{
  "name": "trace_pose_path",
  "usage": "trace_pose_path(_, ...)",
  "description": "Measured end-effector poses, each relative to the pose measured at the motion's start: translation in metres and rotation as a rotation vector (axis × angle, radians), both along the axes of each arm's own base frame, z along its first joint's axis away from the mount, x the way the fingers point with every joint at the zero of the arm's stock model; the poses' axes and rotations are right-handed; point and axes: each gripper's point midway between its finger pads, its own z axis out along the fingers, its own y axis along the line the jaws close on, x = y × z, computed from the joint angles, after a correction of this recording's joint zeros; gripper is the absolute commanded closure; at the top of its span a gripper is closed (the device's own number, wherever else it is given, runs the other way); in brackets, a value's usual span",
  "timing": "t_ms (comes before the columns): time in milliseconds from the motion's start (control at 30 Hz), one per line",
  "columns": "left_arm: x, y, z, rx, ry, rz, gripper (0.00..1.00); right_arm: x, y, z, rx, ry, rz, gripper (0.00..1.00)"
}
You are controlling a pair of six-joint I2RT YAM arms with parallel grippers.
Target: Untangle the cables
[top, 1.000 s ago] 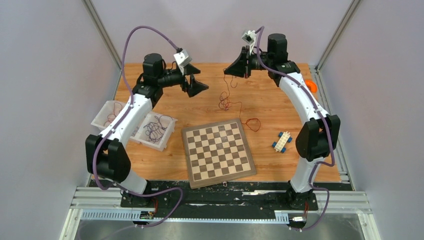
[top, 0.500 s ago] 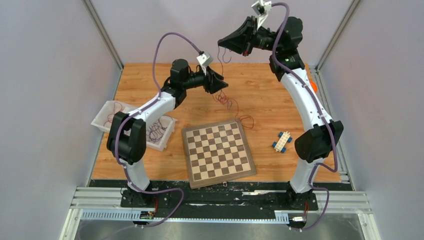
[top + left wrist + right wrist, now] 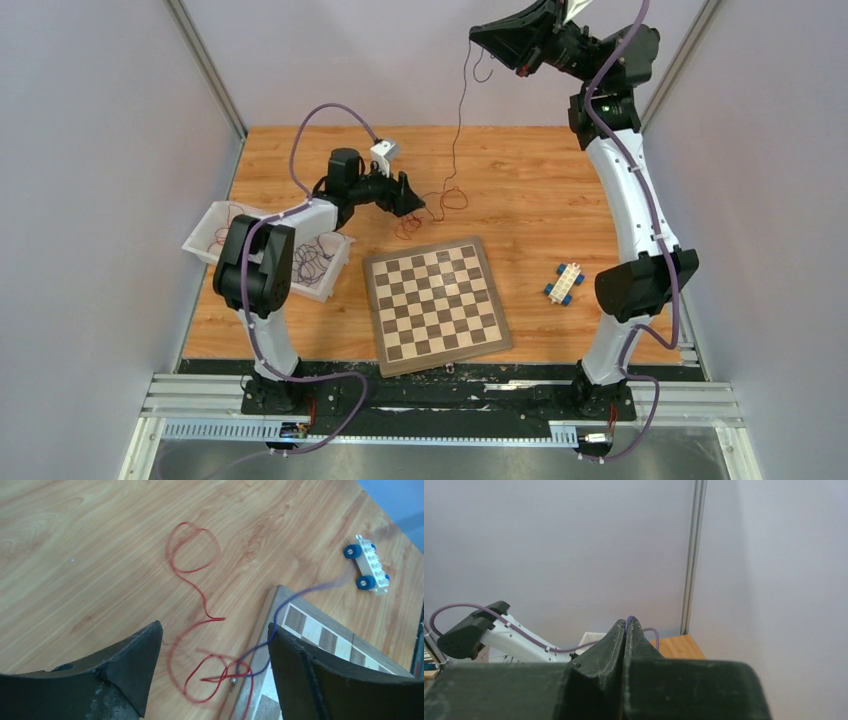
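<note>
Lab cell: grey panels [image 3: 90, 200], aluminium frame [image 3: 208, 70].

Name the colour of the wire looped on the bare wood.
The wire is red; the left wrist view shows it best.

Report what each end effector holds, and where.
Right end effector: shut on a dark cable near one end, the rest hanging to the table. Left end effector: open, holding nothing.

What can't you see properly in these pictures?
Right wrist view: the shut right claw hides the dark cable hanging below it; only a loop shows.
Left wrist view: the blue cable is blurred higher up, so its far end is unclear.
Top view: the left arm covers part of the bins; the wires inside are too thin to count.
</note>
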Motion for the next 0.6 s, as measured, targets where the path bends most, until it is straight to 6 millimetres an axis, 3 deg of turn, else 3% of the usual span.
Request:
trace_pose_path(133,-0.016,0.01,0.034,0.002,-0.082,-0.026,0.0,0.015,0.005,-0.028,-0.018,0.078,0.007,1.0)
trace_pose_path(267,-0.041,0.008,0.102,-0.04,-0.263,-0.099,0.0,0.025,0.011,-0.057,-0.041,0.157,0.023,1.0)
trace_pose_path(400,-0.052,-0.004,0.159,-0.095,-0.399,-0.165,0.0,0.024,0.016,-0.065,-0.051,0.18,0.044,1.0)
trace_pose_path(600,-0.042,-0.037,0.185,-0.142,-0.457,-0.22,0.0,0.017,0.02,-0.061,-0.044,0.168,0.065,1.0)
